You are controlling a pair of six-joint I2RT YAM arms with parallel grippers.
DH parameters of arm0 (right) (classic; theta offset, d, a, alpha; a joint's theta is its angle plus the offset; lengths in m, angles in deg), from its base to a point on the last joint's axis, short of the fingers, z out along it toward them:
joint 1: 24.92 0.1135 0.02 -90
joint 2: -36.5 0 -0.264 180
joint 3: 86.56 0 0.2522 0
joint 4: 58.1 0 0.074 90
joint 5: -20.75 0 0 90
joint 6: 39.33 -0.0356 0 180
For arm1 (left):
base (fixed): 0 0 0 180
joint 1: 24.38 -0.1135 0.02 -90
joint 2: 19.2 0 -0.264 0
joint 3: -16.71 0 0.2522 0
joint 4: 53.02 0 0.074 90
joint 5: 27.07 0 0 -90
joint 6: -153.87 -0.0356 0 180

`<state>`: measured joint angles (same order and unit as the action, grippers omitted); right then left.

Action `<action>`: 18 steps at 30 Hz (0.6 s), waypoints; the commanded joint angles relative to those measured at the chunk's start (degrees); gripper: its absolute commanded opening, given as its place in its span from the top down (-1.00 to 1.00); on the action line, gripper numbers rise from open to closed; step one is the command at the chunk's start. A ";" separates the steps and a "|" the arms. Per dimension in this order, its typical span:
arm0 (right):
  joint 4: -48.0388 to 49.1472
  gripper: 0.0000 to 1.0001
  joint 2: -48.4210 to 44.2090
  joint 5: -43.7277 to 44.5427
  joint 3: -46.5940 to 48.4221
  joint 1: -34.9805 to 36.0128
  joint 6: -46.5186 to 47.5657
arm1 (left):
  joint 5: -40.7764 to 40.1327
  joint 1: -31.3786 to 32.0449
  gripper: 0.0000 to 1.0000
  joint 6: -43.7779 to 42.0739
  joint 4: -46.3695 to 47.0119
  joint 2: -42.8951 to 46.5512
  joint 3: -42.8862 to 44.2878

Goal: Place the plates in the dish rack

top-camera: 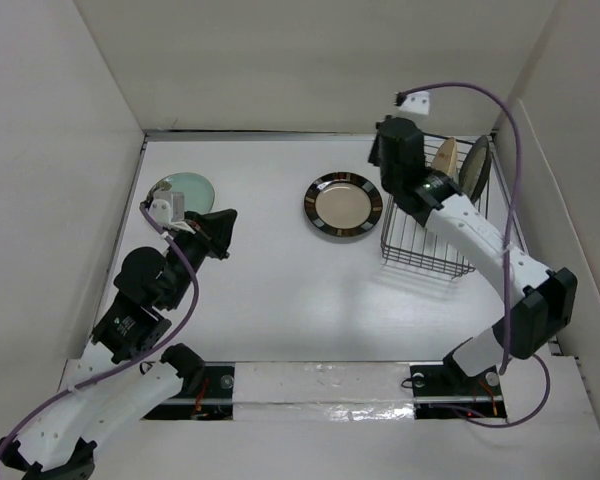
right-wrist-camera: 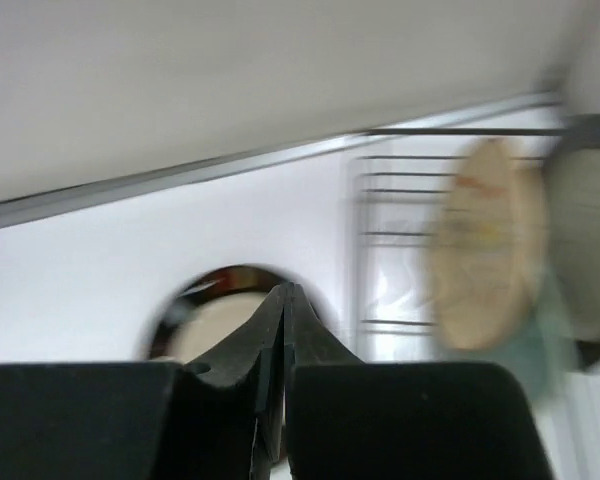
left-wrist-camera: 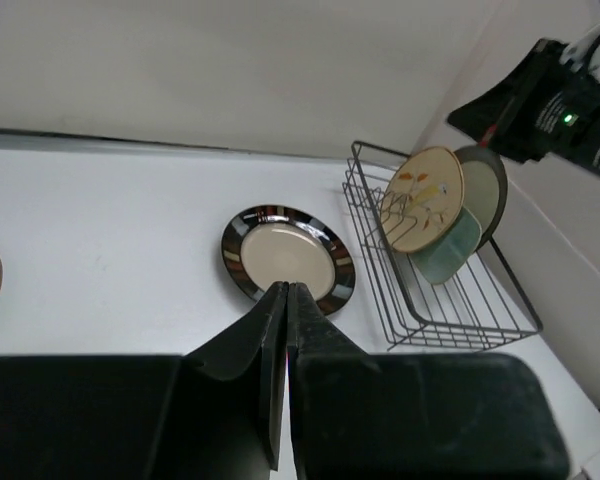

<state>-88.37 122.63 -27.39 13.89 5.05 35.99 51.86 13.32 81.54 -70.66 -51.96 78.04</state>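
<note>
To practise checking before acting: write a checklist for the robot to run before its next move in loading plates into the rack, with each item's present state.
1. Left gripper empty: ok, shut on nothing.
2. Right gripper empty: ok, shut on nothing.
3. Black-rimmed plate free to pick: ok, flat on the table, apart from the dish rack.
4. Room in the dish rack: ok, near slots bare.
5. Small green plate edge clear: cannot tell, left arm partly hides it.
6. All plates loaded: not ok, two outside.
</note>
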 commanded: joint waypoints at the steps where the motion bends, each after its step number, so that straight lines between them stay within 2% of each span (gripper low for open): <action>1: 10.76 1.00 6.91 -17.23 -1.62 6.39 -5.79 | 0.35 -1.39 1.00 0.26 3.53 0.94 0.50; 3: 12.73 1.00 12.19 -22.33 2.13 9.38 -10.18 | 0.79 -1.39 1.00 0.35 3.44 0.41 1.11; 6: 13.87 0.94 24.23 -23.76 11.34 14.22 -15.28 | 0.18 -1.39 1.00 0.35 3.44 0.58 1.12; 7: 13.53 0.84 27.22 -23.94 14.00 15.54 -16.69 | 0.17 -1.39 0.91 0.26 3.53 0.85 1.03; 8: 13.44 0.54 32.73 -24.37 16.46 15.55 -19.75 | 0.09 -1.39 0.84 0.17 3.53 1.37 0.86; 11: 13.61 -0.10 40.59 -28.93 24.90 16.07 -27.47 | -0.71 -1.39 0.69 0.00 3.53 1.73 0.94; 13: 13.70 -0.34 48.06 -31.14 31.58 16.08 -31.36 | -0.36 -1.39 0.64 -0.18 3.44 1.73 1.21; 15: 13.09 -0.38 56.64 -34.46 38.16 16.61 -32.43 | 0.08 -1.39 0.63 -0.18 3.53 1.90 1.38; 16: 10.21 -0.42 59.65 -35.18 46.11 16.61 -32.95 | 0.35 -1.39 0.62 -0.27 3.44 1.99 1.30; 18: 8.61 -0.43 64.93 -37.89 52.93 17.22 -35.41 | 0.70 -1.39 0.62 -0.27 3.35 2.17 1.21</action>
<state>-79.52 185.05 -59.65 56.89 21.99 6.86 51.93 12.16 81.74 -69.63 -50.49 78.06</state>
